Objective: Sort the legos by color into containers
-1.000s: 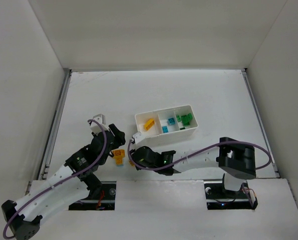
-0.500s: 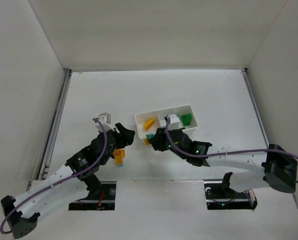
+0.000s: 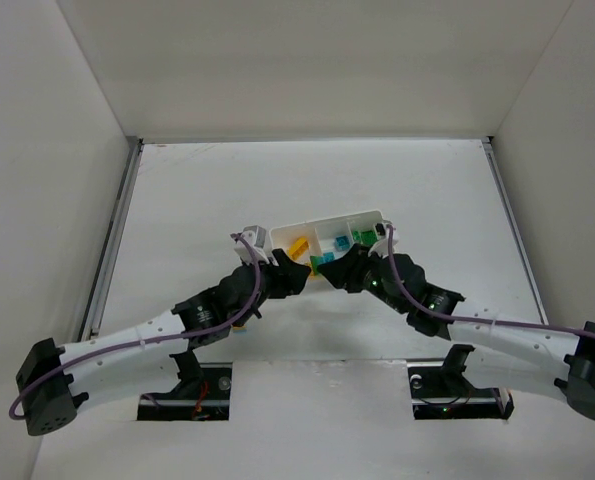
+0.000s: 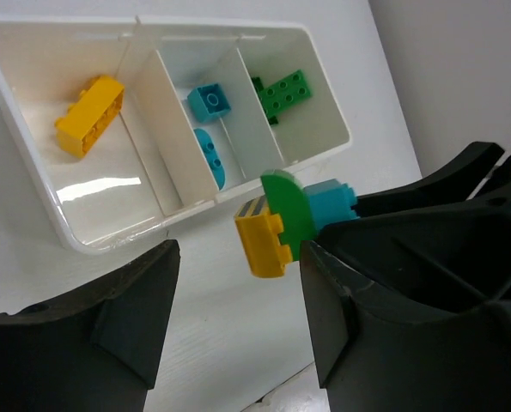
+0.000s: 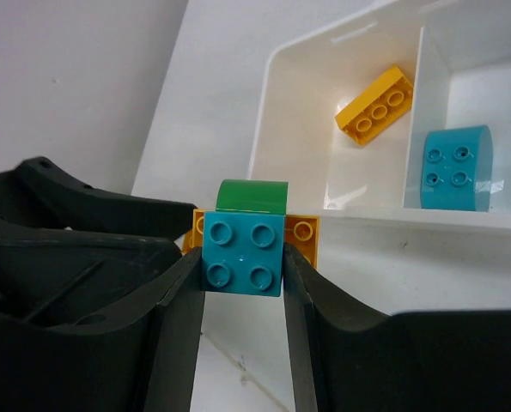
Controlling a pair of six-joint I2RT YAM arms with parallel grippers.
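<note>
Closest in, the right gripper [image 5: 242, 268] is clamping a cyan brick [image 5: 242, 251] by its sides. A green rounded piece [image 5: 253, 196] and a yellow piece [image 5: 304, 232] are sticking to it behind. The left gripper [image 4: 238, 266] is facing them from the other side with its jaws standing apart, gripping nothing. The three joined pieces are hanging over the table [image 3: 277, 180], just short of the near wall of the tray [image 4: 92, 233]. Beyond, in the tray, a yellow brick [image 4: 89, 114] is lying in the left compartment, two cyan pieces [image 4: 209, 101] are sitting in the middle one, and a green brick [image 4: 285, 93] is resting in the right one.
</note>
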